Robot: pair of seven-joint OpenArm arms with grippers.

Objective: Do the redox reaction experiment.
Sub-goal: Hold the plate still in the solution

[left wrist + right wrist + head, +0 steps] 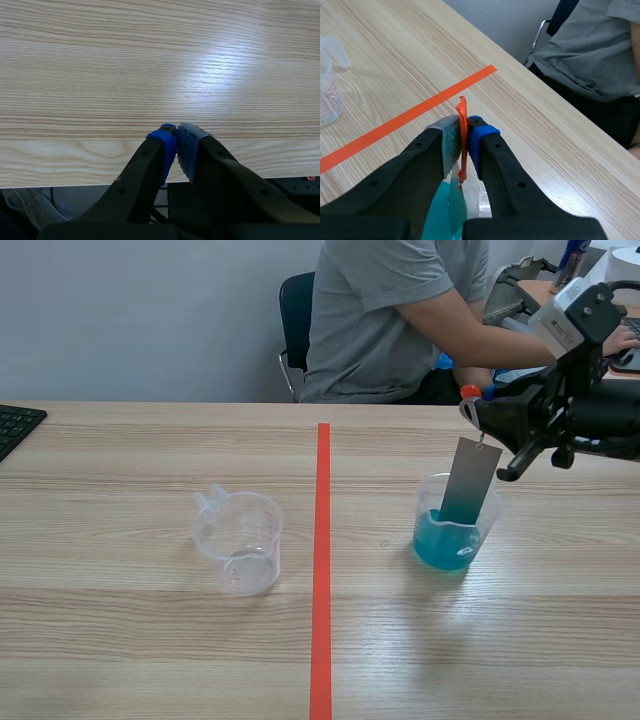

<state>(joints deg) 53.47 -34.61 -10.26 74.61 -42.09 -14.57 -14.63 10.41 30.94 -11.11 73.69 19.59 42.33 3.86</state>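
Note:
A grey metal sheet (468, 480) hangs upright with its lower end dipped in the blue liquid of a clear beaker (452, 530) on the table's right half. At the sheet's top is an orange tab (462, 135), and my right gripper (478, 410) is shut on it directly above the beaker (445, 212). An empty clear measuring cup (240, 543) stands left of the tape line, and the right wrist view shows it (327, 95) far off to the side. My left gripper (176, 137) is shut on nothing over bare wood near the table's edge; the scene view does not show it.
An orange tape line (322, 560) runs down the middle of the table. A person in a grey shirt (390, 320) sits behind the far edge on a chair. A black keyboard corner (15, 425) lies at the far left.

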